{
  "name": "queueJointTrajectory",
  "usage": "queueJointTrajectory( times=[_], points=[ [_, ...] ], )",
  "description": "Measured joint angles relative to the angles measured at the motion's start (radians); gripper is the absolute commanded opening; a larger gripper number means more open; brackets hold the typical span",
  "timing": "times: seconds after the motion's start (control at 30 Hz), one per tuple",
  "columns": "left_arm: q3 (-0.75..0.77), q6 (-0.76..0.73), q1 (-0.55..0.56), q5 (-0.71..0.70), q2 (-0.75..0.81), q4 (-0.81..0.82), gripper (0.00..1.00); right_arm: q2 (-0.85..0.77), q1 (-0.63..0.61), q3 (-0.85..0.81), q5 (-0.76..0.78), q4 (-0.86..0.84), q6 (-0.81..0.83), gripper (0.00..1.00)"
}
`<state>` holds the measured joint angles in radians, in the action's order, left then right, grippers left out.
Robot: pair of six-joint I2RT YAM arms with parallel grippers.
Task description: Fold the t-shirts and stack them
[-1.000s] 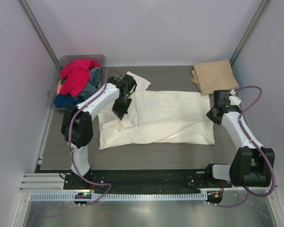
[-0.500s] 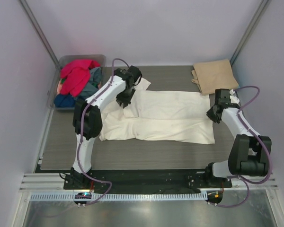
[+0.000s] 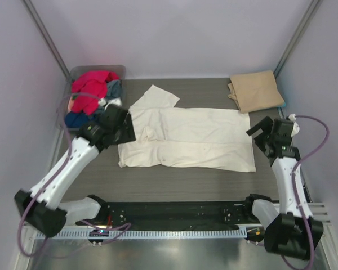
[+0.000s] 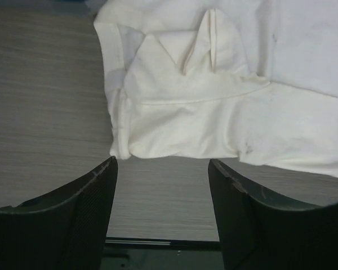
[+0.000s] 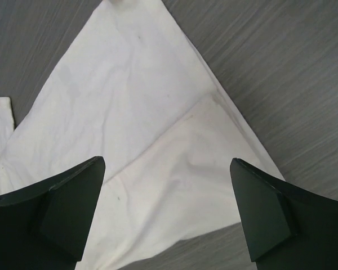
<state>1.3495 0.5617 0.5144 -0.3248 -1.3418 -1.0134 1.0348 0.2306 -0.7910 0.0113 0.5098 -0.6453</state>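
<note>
The cream-white t-shirt (image 3: 191,138) lies flat across the middle of the table as a long folded band, one sleeve (image 3: 156,97) sticking out at the far left. My left gripper (image 3: 125,130) hovers at its left end, open and empty; in the left wrist view the gripper (image 4: 162,161) sits just short of the shirt's (image 4: 214,112) bunched corner. My right gripper (image 3: 261,136) is open at the right end, and in its wrist view the gripper (image 5: 167,161) hangs above the shirt's (image 5: 141,107) corner. A folded tan t-shirt (image 3: 256,90) lies at the back right.
A grey plastic tub (image 3: 98,70) at the back left holds a red t-shirt (image 3: 93,84) and blue-grey cloth (image 3: 78,118). The table's near edge meets a black rail (image 3: 174,211). Slanted frame posts (image 3: 45,34) stand at both back corners.
Both grippers have opened and let go of the cream-white shirt. The left arm has swung back to the left, the right arm has lifted a little, and the shirt now lies as a narrower folded band.
</note>
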Motion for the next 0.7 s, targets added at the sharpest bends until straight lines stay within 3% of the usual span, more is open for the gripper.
queueJointTrajectory(
  times=[0.03, 0.13, 0.27, 0.57, 0.7],
  points=[
    [-0.117, 0.062, -0.001, 0.013, 0.121, 0.056, 0.74, -0.063, 0.0, 0.041, -0.003, 0.0, -0.01, 1.0],
    [-0.404, 0.2, -0.004, 0.057, 0.352, 0.134, 0.8, -0.202, 0.0, 0.163, -0.013, 0.041, -0.043, 1.0],
    [-0.642, 0.329, -0.004, 0.09, 0.451, 0.173, 0.83, -0.259, 0.0, 0.261, -0.024, 0.098, -0.086, 0.93],
    [-0.809, 0.481, -0.004, 0.097, 0.47, 0.356, 0.83, -0.141, 0.0, 0.38, -0.039, 0.065, -0.172, 0.85],
    [-0.872, 0.515, -0.004, 0.086, 0.442, 0.461, 0.81, -0.13, 0.0, 0.392, -0.016, 0.008, -0.19, 0.69]
  ],
)
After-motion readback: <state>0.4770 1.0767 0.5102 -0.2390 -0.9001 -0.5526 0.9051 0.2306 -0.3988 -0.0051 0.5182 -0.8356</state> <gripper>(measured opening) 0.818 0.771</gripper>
